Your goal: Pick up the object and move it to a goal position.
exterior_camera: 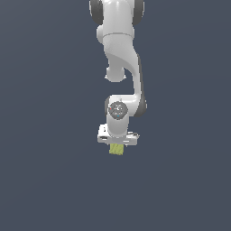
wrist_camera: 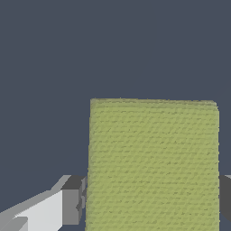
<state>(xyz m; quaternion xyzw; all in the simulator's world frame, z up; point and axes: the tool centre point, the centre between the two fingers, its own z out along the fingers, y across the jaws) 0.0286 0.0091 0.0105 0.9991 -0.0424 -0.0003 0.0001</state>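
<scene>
The object is a small yellow-green block (exterior_camera: pixel 117 149) with a mottled surface, sticking out just below my white gripper (exterior_camera: pixel 117 145) in the middle of the exterior view. In the wrist view the block (wrist_camera: pixel 153 164) fills much of the picture, and a grey finger pad (wrist_camera: pixel 74 200) presses against one side while a second pad (wrist_camera: pixel 225 196) sits against the opposite side. My gripper (wrist_camera: pixel 151 200) is shut on the block. Whether the block rests on the floor or hangs above it cannot be told.
A plain dark grey-blue floor (exterior_camera: pixel 45 180) surrounds the arm. The white arm (exterior_camera: pixel 122 54) reaches down from the top of the exterior view. No goal marker shows.
</scene>
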